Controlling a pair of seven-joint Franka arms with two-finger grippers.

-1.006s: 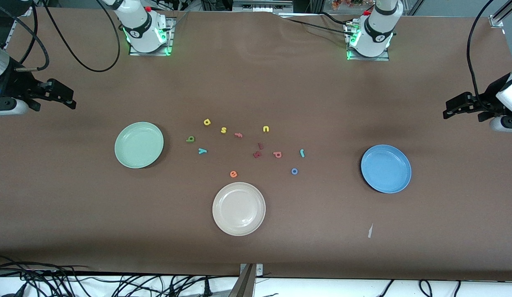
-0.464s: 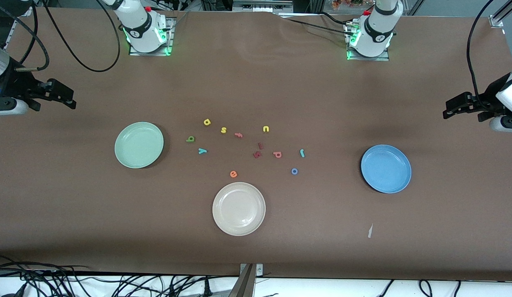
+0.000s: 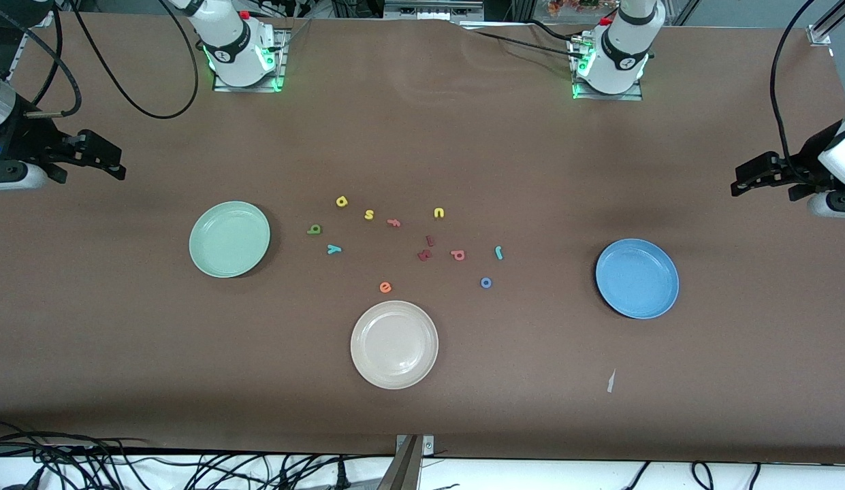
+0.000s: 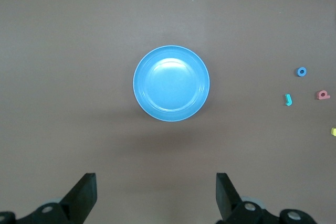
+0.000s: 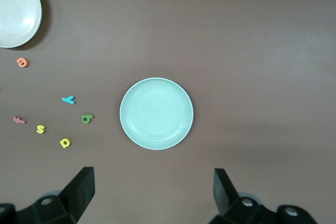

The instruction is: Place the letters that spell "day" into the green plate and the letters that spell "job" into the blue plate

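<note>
The olive "d" (image 3: pixel 314 229), yellow "a" (image 3: pixel 341 201) and teal "y" (image 3: pixel 334 249) lie mid-table beside the green plate (image 3: pixel 229 239). Nearer the blue plate (image 3: pixel 636 278) lie the teal "j" (image 3: pixel 498 252), blue "o" (image 3: pixel 486 282) and pinkish "b" (image 3: pixel 457 254). Both plates hold nothing. My right gripper (image 3: pixel 119 163) hangs open over the table's edge at the right arm's end, looking down on the green plate (image 5: pixel 156 114). My left gripper (image 3: pixel 735 182) hangs open over the left arm's end, with the blue plate (image 4: pixel 171 83) below it.
A cream-white plate (image 3: pixel 394 344) sits nearest the front camera. Among the letters lie a yellow "s" (image 3: pixel 369 215), yellow "u" (image 3: pixel 439 213), pink "f" (image 3: pixel 393 222), orange "e" (image 3: pixel 385 287) and two dark red letters (image 3: pixel 425 255). A paper scrap (image 3: pixel 610 381) lies near the front edge.
</note>
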